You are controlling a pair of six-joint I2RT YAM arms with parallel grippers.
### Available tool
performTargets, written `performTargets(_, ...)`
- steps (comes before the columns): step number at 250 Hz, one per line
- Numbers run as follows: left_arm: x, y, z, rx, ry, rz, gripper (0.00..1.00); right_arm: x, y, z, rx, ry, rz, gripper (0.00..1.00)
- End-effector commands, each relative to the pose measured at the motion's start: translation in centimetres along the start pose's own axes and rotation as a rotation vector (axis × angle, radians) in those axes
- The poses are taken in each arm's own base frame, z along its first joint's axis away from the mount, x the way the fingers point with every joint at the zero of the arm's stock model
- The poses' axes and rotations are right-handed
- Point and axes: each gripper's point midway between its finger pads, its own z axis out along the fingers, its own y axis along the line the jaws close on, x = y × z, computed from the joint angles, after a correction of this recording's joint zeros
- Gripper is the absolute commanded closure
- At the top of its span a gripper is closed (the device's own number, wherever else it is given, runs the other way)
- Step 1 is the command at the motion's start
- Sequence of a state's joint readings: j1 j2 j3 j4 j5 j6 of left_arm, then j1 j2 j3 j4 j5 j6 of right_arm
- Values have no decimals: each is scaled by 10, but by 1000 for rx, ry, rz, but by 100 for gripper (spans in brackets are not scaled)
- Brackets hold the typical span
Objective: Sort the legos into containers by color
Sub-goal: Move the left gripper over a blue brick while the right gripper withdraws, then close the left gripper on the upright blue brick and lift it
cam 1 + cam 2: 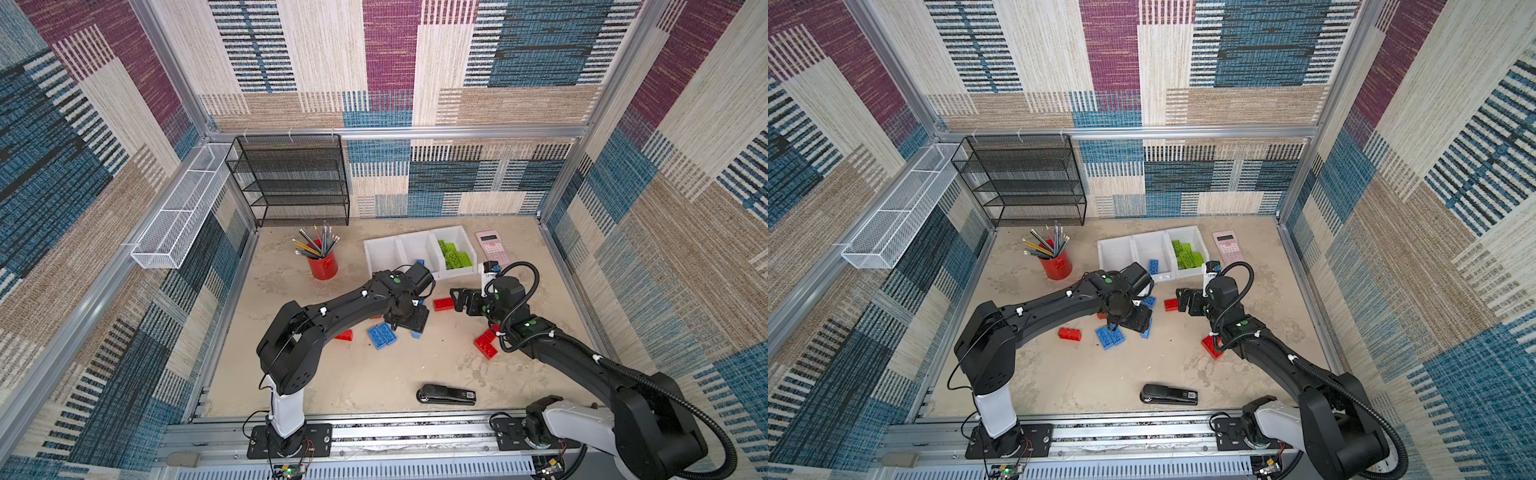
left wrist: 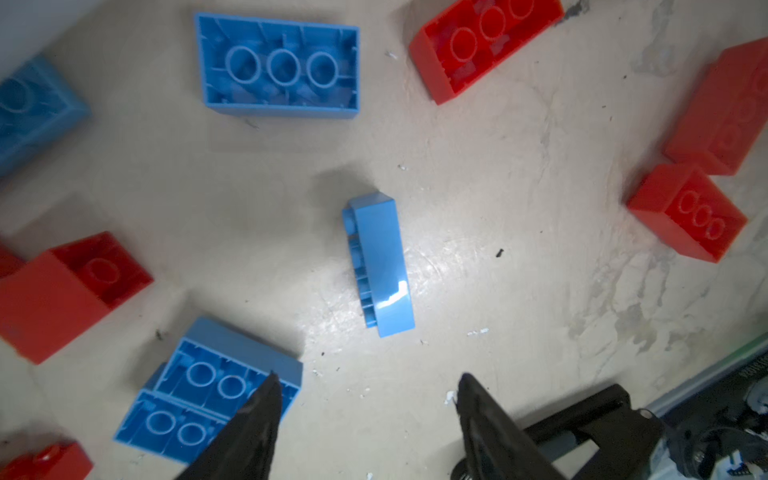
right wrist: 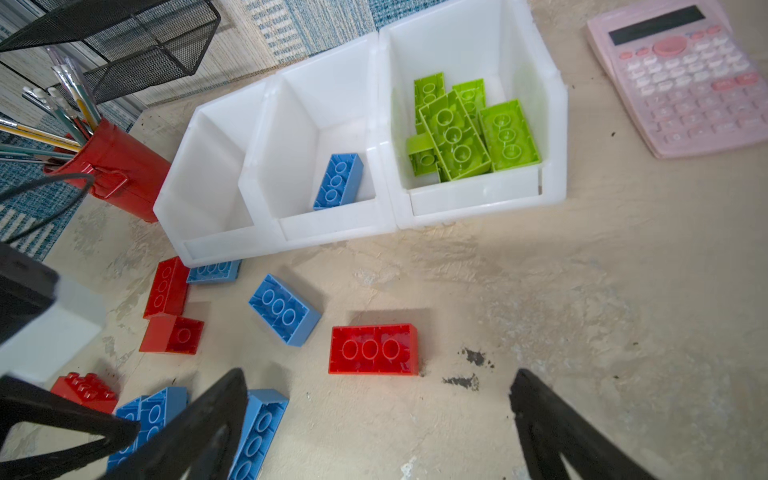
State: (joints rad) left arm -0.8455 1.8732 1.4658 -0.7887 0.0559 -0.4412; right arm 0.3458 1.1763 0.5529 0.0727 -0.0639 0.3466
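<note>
Left wrist view: saw left pincer (image 2: pixel 368 376) apart, empty, over blue lego (image 2: pixel 379 266) on edge; judged likely to tip if pinched off-centre; right pincer (image 3: pixel 378 371) apart, seemingly empty.

In both top views: high up, opposite the white bins (image 1: pixel 380 251), looking down over the whole table (image 1: pixel 374 374). Left wrist: close, straight down on bricks (image 2: pixel 378 266) before the bins. Right wrist: low, slanting toward the bins, sharing those bricks.
</note>
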Motion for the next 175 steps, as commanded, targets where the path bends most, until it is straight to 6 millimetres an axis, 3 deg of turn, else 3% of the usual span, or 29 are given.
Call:
performTargets(1, -4, -6, 11, 8, 5, -34, 32, -5, 3, -3, -39, -38, 46, 0)
performTargets(100, -9, -11, 53, -3, 47, -54, 35, 7, -3, -6, -47, -28, 64, 1)
performTargets(175, -6, -10, 69, -8, 72, -55, 56, 8, -4, -5, -43, -29, 62, 0)
